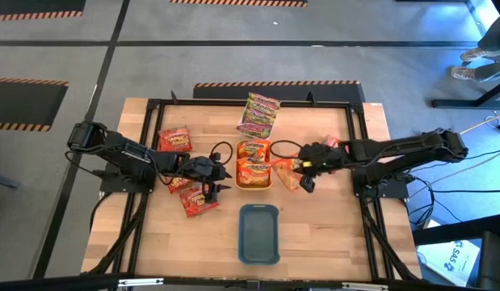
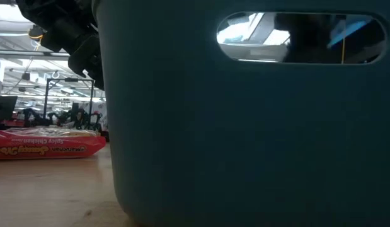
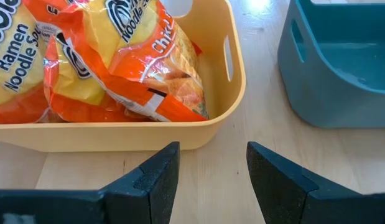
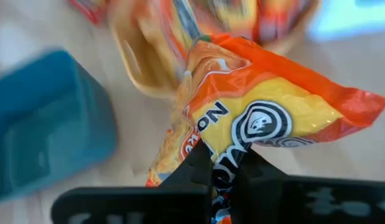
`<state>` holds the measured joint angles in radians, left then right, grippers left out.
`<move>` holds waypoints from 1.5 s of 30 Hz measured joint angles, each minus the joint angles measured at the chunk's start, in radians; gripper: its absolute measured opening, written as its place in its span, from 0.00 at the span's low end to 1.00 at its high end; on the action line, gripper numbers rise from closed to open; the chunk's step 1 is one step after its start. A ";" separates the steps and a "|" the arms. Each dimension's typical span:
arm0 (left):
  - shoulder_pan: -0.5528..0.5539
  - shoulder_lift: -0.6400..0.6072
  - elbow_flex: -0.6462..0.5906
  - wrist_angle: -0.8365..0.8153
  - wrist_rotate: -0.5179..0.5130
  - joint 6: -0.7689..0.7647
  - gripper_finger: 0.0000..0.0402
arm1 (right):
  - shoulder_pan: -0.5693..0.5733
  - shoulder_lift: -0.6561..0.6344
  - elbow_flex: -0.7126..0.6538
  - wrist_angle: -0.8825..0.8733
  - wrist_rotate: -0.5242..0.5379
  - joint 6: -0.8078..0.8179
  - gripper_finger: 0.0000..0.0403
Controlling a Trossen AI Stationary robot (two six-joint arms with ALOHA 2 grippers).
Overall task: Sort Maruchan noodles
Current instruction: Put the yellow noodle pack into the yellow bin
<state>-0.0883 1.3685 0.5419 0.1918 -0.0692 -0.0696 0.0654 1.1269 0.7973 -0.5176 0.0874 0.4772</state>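
Pinching an orange packet (image 4: 267,118) by its edge, the right gripper (image 1: 304,175) seems bound for the yellow tray (image 1: 254,186) (like colours together), while the left gripper (image 3: 211,180) waits, jaws apart, beside it.

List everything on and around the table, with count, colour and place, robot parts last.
Orange noodle packets: at least two, orange-yellow, in the yellow tray.
Held orange packet: one, orange-yellow, right of the yellow tray.
Red packets: at least three, red, table's left half.
Green-pink packets: stacked, count unclear, far edge, centre.
Yellow tray: one, table centre.
Teal tray: one, near edge, centre.
Table: one, light wood.
Left gripper: dark, open, beside the yellow tray.
Right gripper: dark, shut on the held orange packet.
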 joint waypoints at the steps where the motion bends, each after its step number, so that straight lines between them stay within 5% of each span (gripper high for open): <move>1: 0.000 0.000 0.000 0.000 0.000 0.000 0.45 | 0.000 0.002 0.020 0.012 0.006 -0.027 0.01; 12: 0.000 0.000 0.000 0.021 -0.018 0.019 0.45 | 0.000 0.173 0.101 0.362 0.066 -0.464 0.01; 19: 0.000 0.000 0.000 0.022 -0.018 0.020 0.45 | 0.000 0.305 0.177 0.388 0.074 -0.635 0.01; 27: 0.000 -0.040 0.000 0.008 -0.018 0.019 0.45 | 0.000 0.398 0.184 0.359 -0.038 -0.692 0.01; 36: 0.000 -0.178 0.000 0.110 -0.018 -0.006 0.45 | 0.000 0.445 0.184 0.344 -0.036 -0.721 0.02; 45: 0.004 -0.012 0.002 0.329 -0.018 -0.028 0.45 | 0.000 0.480 0.185 0.366 -0.081 -0.668 0.02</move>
<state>-0.0840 1.3569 0.5434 0.5205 -0.0873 -0.0976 0.0658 1.6073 0.9821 -0.1520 0.0069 -0.1911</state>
